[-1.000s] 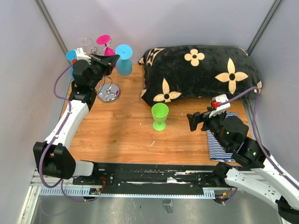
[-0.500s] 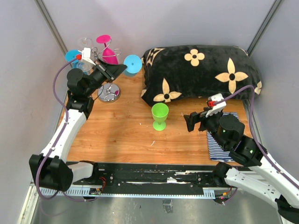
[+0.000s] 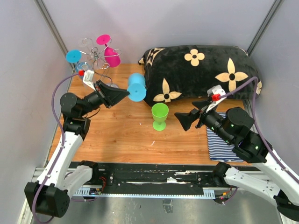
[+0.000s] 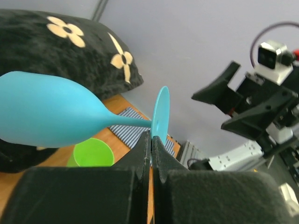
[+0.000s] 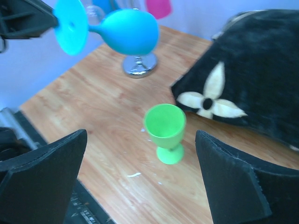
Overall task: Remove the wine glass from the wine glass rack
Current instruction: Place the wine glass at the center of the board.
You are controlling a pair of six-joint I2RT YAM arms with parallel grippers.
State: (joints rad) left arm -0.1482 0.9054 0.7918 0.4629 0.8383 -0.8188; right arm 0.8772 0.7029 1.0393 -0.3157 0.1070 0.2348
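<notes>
One blue wine glass (image 3: 137,87), clear of the wine glass rack (image 3: 96,58), held sideways above the table (image 3: 117,135); pinched at the foot's edge by the left gripper (image 3: 122,93), likely for handover. Right gripper (image 3: 190,113) spread wide nearby, apparently to receive.

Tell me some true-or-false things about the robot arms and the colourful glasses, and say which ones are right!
1. The left gripper is pinching the blue wine glass by its round foot. True.
2. The blue wine glass is standing upright on the table. False: it is held sideways in the air.
3. The right gripper is holding the green cup. False: its jaws are wide open and hold nothing; the cup stands by itself on the table.
4. A pink glass hangs on the wine glass rack. True.
</notes>
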